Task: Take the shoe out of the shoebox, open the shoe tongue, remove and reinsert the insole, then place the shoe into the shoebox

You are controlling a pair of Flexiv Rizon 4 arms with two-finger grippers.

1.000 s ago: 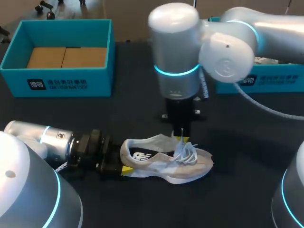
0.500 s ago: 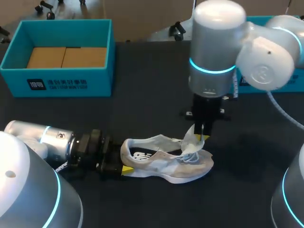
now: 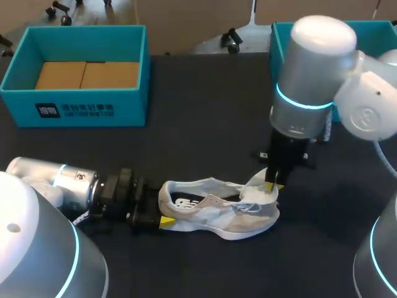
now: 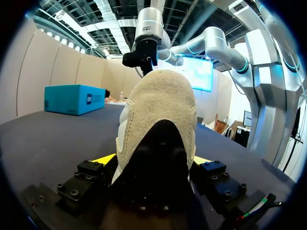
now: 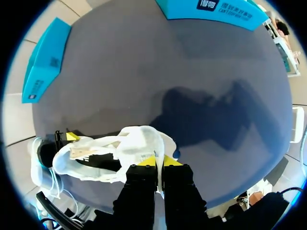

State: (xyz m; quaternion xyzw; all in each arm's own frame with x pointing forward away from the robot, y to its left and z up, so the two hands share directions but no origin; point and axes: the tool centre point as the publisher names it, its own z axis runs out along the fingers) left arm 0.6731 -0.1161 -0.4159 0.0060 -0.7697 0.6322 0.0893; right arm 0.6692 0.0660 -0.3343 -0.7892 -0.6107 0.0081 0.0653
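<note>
My left claw (image 3: 160,218) lies low over the black table (image 3: 186,136), clamped on the heel of the pale grey-and-white fabric sneaker (image 3: 214,211). In my left wrist view the suede heel (image 4: 160,110) fills the gap between my 2 yellow-tipped fingers (image 4: 103,159), and both tips press against it, 1 from each side.

The sneaker stands on its sole on the table, heel toward my left arm and toe toward the right. It is well apart from the teal cardboard shoebox (image 3: 87,110), which stands at the far left of the table. That shoebox is open at the top, with flat brown cardboard (image 3: 87,74) showing on its floor.

My right claw (image 3: 273,184) comes straight down from above, over the front of the sneaker. Its 2 fingers are nearly together and pinch the white tongue (image 3: 257,191). The tongue is lifted clear of the laces and folded toward the toe. In my right wrist view the tongue (image 5: 144,140) bunches up just ahead of my yellow fingertips (image 5: 146,161), and the sneaker's dark opening shows beyond it.

A second teal box (image 3: 374,32) stands at the far right of the table, partly hidden behind my right arm.
</note>
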